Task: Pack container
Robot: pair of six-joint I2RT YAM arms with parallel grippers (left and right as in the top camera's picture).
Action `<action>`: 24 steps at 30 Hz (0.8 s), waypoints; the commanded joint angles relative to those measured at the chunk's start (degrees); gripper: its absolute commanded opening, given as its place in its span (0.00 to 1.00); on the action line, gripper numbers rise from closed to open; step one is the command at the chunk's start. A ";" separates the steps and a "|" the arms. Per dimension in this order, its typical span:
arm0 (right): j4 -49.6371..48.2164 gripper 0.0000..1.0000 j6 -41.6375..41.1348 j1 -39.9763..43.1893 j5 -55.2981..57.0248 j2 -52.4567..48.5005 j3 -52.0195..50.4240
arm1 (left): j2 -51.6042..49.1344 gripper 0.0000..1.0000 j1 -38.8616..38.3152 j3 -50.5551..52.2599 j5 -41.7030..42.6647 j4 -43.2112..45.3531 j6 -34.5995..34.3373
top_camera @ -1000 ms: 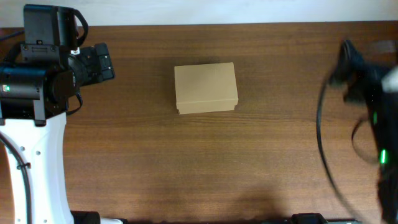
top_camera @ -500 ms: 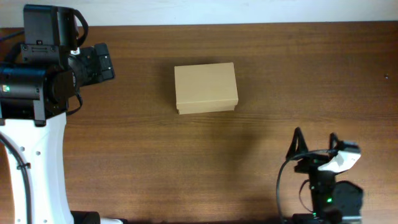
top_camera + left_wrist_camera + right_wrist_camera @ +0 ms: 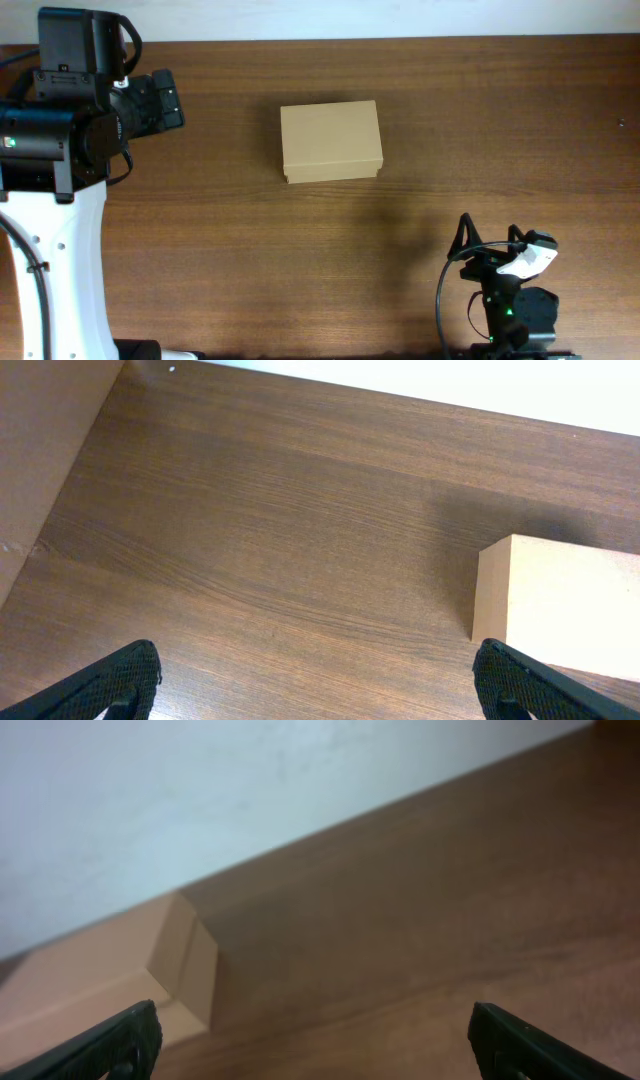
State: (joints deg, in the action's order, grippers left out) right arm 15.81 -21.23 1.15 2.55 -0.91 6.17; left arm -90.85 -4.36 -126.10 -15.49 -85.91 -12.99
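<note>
- While both arms stand clear of it, the container sits flat on the brown tabletop, its flap lid down and shut
- Left tool, well to the container's left, is released: its two black fingertips stand wide apart with bare wood between them, and a corner of the container shows ahead, to the right of that gap
- Right tool, well apart from the container on its right and toward the tabletop's near edge, is likewise released and grasps nothing; the container lies ahead and left of its gap, below a pale wall
</note>
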 commanded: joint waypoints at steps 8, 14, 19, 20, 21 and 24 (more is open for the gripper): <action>-0.42 0.99 -0.70 0.37 -0.61 0.76 -1.49 | 0.57 1.00 0.13 0.13 -0.39 -0.02 0.24; -0.42 1.00 -0.70 0.37 -0.61 0.72 -1.49 | 0.57 1.00 0.13 0.13 -0.39 -0.02 0.26; -0.42 0.99 -0.70 0.37 -0.61 0.72 -1.49 | 0.57 1.00 0.13 0.13 -0.39 -0.02 0.26; -0.42 0.99 -0.70 0.37 -0.61 0.72 -1.49 | 0.57 1.00 0.13 0.13 -0.39 -0.02 0.24; -0.42 0.99 -0.70 0.37 -0.61 0.72 -1.49 | 0.50 1.00 0.13 0.13 -0.42 -0.02 0.26; -0.42 0.99 -0.70 0.37 -0.61 0.72 -1.49 | 1.36 1.00 0.02 0.24 -0.39 -0.02 0.24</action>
State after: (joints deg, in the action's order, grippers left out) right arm 15.62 -21.23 1.15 2.44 -0.84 5.23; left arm -90.85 -4.36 -126.10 -15.46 -85.93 -12.99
